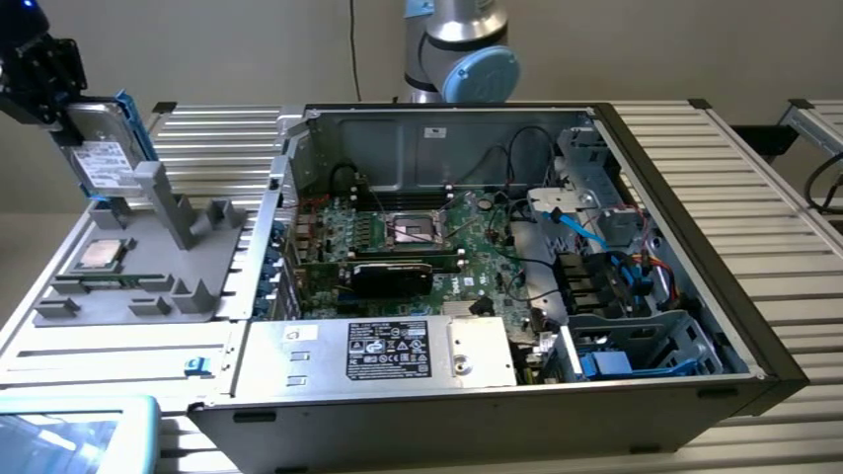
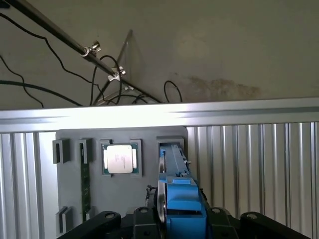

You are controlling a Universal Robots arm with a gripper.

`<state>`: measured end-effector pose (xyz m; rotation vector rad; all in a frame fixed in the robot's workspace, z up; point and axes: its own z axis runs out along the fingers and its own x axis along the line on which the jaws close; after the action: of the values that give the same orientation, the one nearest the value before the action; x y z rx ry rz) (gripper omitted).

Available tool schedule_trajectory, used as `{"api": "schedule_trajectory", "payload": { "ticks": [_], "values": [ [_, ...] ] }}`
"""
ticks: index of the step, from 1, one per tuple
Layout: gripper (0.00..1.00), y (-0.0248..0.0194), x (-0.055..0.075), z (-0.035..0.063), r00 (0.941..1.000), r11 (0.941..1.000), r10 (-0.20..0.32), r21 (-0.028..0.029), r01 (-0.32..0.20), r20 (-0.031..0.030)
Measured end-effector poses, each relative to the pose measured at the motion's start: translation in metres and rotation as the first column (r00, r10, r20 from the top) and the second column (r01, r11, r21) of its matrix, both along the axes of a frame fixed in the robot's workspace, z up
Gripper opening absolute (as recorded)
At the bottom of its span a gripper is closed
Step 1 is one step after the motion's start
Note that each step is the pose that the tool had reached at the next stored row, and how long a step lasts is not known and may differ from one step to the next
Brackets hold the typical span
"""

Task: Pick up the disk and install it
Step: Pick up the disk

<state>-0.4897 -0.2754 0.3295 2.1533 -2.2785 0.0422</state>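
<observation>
The pincer [image 1: 59, 99] is about half spread and pinches the disk [image 1: 106, 148] by its upper end, one finger on each broad face. In the wrist view the disk [image 2: 179, 196] is seen edge-on in the pincer [image 2: 177, 224], with its blue frame towards the camera. The disk hangs on edge, slightly tilted, over the far corner of the grey holder [image 1: 145, 267]. Its lower edge is just beside the holder's tall posts; whether it touches them cannot be told.

A small square CPU chip [image 1: 103, 255] lies flat in a pocket of the holder, near the disk. The holder rests on a slatted aluminium table [image 1: 751, 197]. Beside the holder, toward the exterior view's right, lies an open computer case [image 1: 435, 138] with a silver box [image 1: 389, 351] at its near end. Beyond the holder stands a plain beige wall [image 1: 197, 49].
</observation>
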Motion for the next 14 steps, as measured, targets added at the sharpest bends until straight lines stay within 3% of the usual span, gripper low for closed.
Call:
{"api": "schedule_trajectory", "payload": {
  "ticks": [14],
  "values": [
    [0.37, -0.0001, 0.006, 0.0632, 1.0, 1.0, 0.0, 0.0, 0.0, 0.0019]
  ]
}}
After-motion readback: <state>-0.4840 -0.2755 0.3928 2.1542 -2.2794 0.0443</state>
